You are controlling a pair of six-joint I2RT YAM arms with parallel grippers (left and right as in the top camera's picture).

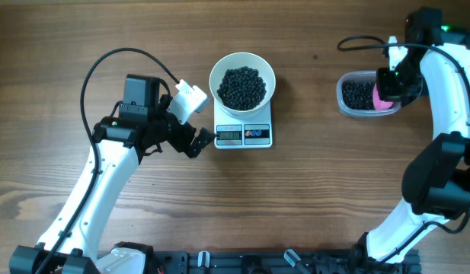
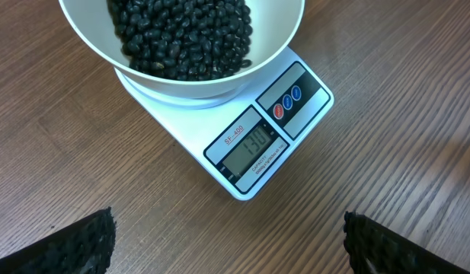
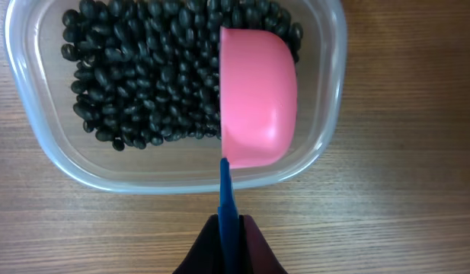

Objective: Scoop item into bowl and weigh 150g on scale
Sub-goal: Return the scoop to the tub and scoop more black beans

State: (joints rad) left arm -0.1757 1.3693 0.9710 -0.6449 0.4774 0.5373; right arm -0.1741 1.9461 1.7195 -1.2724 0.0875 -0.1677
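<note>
The white bowl stands on the white scale and holds a heap of black beans, the item. In the left wrist view the scale shows 130 on its display, under the bowl of beans. My left gripper hovers just left of the scale, open and empty, its fingertips wide apart. My right gripper is shut on the blue handle of a pink scoop. The scoop lies on its side in the clear tub, against more beans.
The clear tub sits at the far right on the wooden table, with the right arm curving over it. A black cable loops above the left arm. The arm bases stand along the front edge.
</note>
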